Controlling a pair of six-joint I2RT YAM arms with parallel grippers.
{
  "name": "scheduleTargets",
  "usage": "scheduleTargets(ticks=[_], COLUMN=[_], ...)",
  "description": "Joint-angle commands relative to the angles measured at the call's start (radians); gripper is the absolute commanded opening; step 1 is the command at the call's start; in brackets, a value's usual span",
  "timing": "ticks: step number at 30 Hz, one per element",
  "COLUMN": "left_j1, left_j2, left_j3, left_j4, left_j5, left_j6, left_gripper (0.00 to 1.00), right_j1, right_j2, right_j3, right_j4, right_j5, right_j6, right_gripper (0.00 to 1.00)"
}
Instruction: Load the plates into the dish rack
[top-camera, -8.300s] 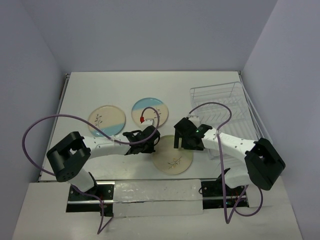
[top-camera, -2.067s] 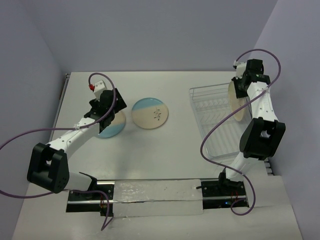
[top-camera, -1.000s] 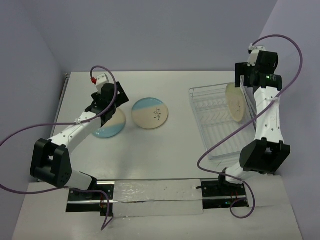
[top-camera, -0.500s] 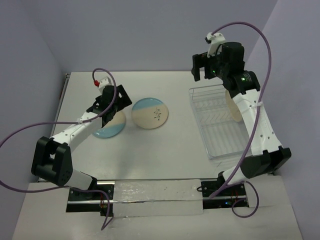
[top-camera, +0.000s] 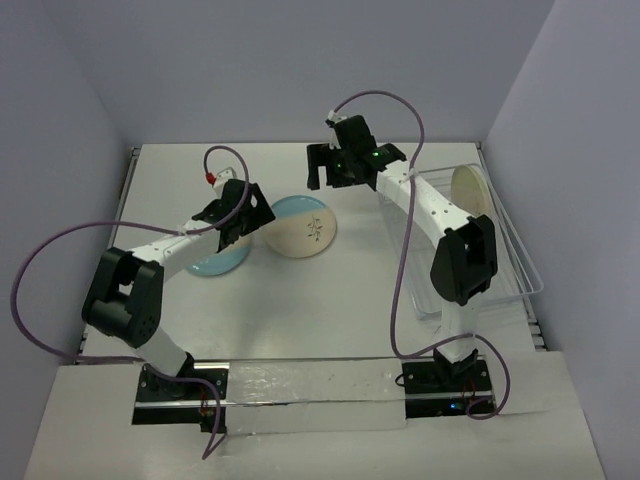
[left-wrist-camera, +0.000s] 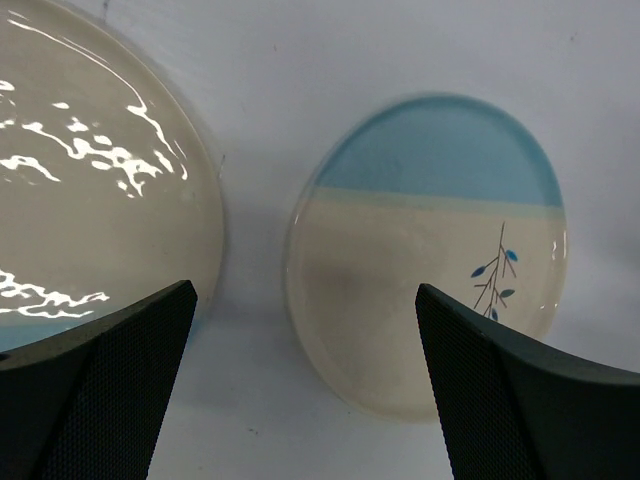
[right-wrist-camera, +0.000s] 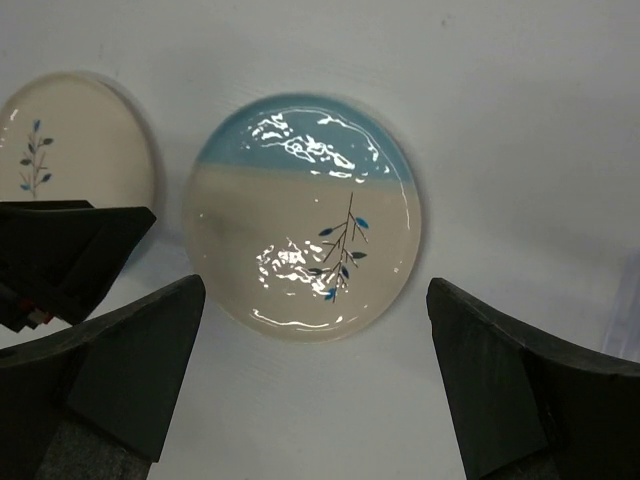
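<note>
Cream-and-light-blue round plate (top-camera: 300, 225) flat on white table (top-camera: 330, 300), at 7 o'clock below my right pincer (top-camera: 327, 178), 3 o'clock from my left pincer (top-camera: 252, 218), which looks nearer. Both released wide, empty. Round: no long axis. Clear tined dish rack (top-camera: 510, 262) at 3 o'clock holds one cream plate (top-camera: 472, 188).

The left arm (top-camera: 170, 243) and right arm (top-camera: 428, 203) are slim white tubes with chunky black joint housings. A purple cable (top-camera: 378, 94) loops off each. The fingers (left-wrist-camera: 100, 395) are black wedges with a fine mesh texture.
</note>
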Motion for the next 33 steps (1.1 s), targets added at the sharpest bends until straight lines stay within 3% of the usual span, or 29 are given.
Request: scheduleTargets(ticks=[1, 7, 16, 27, 33], left_j1=[-0.030, -0.042, -0.042, -0.042, -0.042], left_j2=[0.068, 0.157, 0.213, 0.249, 0.266], left_j3=[0.077, 0.107, 0.099, 0.087, 0.087], left_j4=[0.034, 0.021, 0.039, 0.017, 0.019], left_j5=[0.029, 0.031, 0.051, 0.023, 0.034], left_j6=[0.013, 0.001, -0.016, -0.019, -0.017], left_gripper=[0.99, 0.95, 0.58, 0.34, 0.09], right_j1=[0.001, 0.017, 0.015, -0.007, -0.012], right_j2=[0.037, 0.083, 0.121, 0.204, 0.262], right_j3=[-0.033, -0.111, -0.119, -0.078, -0.051], right_j4=[0.051, 0.087, 0.124, 0.150, 0.165], right_j5=[0.050, 0.054, 0.058, 0.018, -0.038], right_j6=[0.084, 0.065, 0.098, 0.159, 0.185], right_gripper=[1.00, 1.00, 1.00, 1.00, 1.00])
